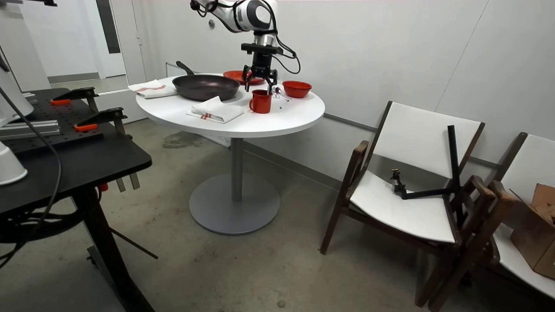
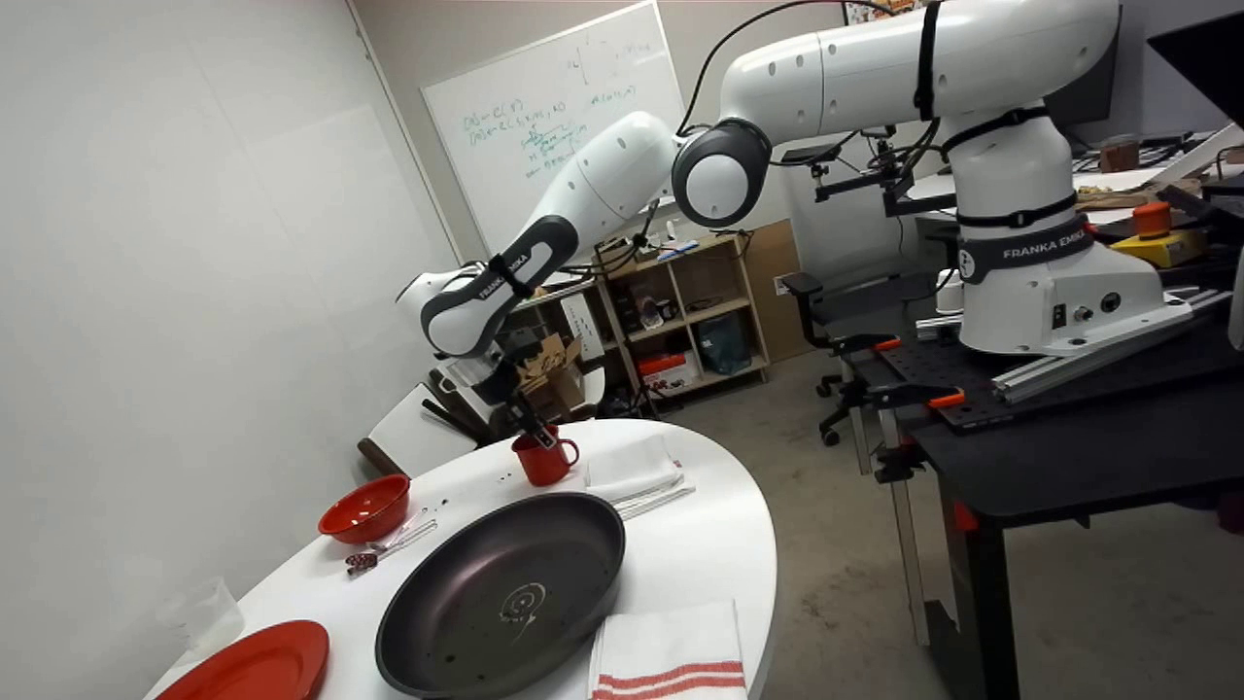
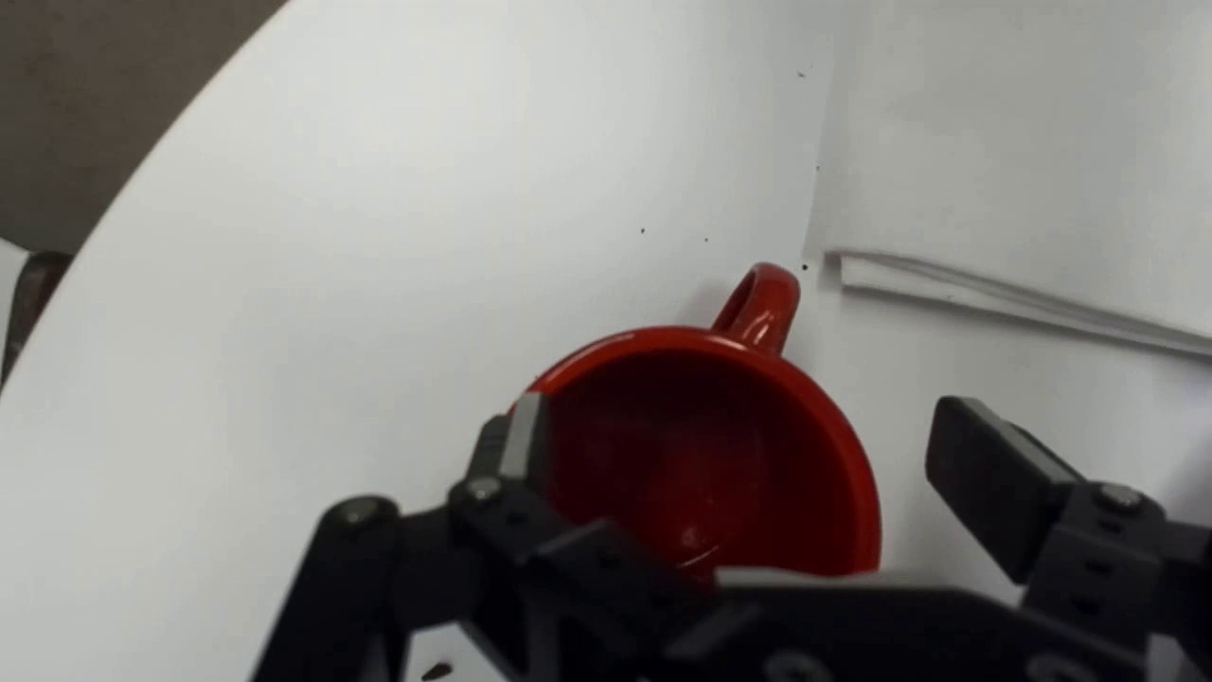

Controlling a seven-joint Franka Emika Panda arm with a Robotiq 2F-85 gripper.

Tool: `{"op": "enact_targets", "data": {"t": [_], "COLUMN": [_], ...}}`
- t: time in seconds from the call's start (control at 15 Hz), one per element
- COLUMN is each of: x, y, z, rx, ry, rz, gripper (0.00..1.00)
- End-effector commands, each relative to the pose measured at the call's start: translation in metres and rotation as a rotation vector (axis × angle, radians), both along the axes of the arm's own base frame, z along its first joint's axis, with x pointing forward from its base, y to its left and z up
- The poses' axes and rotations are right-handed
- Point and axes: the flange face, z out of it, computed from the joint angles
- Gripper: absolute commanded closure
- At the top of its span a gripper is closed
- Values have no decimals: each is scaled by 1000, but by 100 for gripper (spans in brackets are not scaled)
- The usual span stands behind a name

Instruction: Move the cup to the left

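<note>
The cup is a small red mug standing upright on the white round table. It shows in both exterior views (image 1: 261,103) (image 2: 542,466) and from above in the wrist view (image 3: 701,445), with its handle toward the upper right there. My gripper (image 1: 258,90) is open just above the cup, pointing down; it also shows in an exterior view (image 2: 540,436). In the wrist view, the fingers (image 3: 739,426) spread across the cup's mouth. The left finger overlaps the left rim; the right finger is apart from the right side. Contact cannot be told. The cup's near rim is partly hidden.
A folded white towel (image 1: 217,110) lies close beside the cup's handle. A black frying pan (image 2: 501,593), a red bowl (image 1: 297,89), a red plate (image 2: 255,666) and another towel (image 2: 671,651) share the table. The table edge (image 3: 142,180) curves past the cup.
</note>
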Motion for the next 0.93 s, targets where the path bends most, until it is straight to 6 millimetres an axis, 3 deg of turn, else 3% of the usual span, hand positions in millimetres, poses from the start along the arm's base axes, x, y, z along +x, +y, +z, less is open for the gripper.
{"op": "enact_targets", "data": {"t": [0.0, 0.53, 0.6, 0.67, 0.8, 0.87], "x": [1, 0, 0, 0, 0, 0], "y": [-1, 6, 7, 7, 5, 4], "z": [-3, -8, -9, -10, -12, -12], "rx": [11, 16, 19, 21, 25, 28], "ry": [6, 39, 40, 43, 47, 47], "rz": [81, 196, 208, 218, 228, 232], "gripper": [0, 0, 3, 26, 30, 37]}}
